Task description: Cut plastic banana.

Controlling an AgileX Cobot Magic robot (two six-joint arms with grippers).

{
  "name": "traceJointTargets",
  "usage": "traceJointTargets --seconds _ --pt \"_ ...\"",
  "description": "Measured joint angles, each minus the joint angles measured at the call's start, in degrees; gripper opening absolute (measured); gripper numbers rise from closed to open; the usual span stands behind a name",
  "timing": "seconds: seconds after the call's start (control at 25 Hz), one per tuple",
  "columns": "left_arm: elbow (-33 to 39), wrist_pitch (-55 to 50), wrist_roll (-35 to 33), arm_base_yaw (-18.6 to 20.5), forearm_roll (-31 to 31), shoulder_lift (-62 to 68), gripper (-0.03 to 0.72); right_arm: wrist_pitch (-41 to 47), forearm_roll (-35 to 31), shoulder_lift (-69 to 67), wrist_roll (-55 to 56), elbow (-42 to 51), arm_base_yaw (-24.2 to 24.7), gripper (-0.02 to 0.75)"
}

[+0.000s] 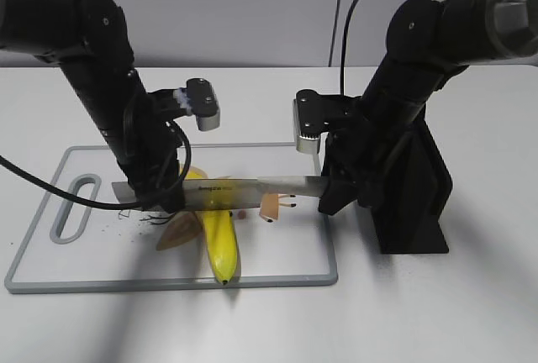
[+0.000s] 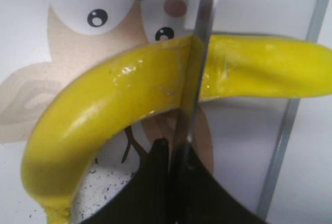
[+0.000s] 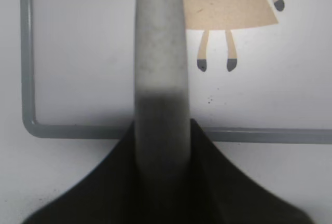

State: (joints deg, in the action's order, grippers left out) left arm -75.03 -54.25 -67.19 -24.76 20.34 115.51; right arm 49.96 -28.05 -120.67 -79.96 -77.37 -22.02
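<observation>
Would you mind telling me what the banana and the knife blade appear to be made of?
The banana looks like glossy moulded plastic: uniform yellow with sharp highlights. The knife blade appears to be brushed steel, grey and faintly reflective, though the finish is hard to confirm.

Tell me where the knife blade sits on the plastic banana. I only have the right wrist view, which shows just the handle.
Observer: The knife blade is pressed into the plastic banana at its middle bend.
Operator: Report what holds the blade's far end.
Observer: The left gripper is clamped on it, right beside the banana.
Operator: Say where the banana lies.
Observer: On the cutting board, with one tip reaching the board's near rim.
</observation>
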Motion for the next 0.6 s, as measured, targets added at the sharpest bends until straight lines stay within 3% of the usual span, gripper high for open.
traceJointTargets --seconds 0.6 --pt "0.98 0.0 0.31 -0.4 -1.43 -7.26 -0.002 2.9 1.36 7.31 3.9 0.07 -0.28 0.193"
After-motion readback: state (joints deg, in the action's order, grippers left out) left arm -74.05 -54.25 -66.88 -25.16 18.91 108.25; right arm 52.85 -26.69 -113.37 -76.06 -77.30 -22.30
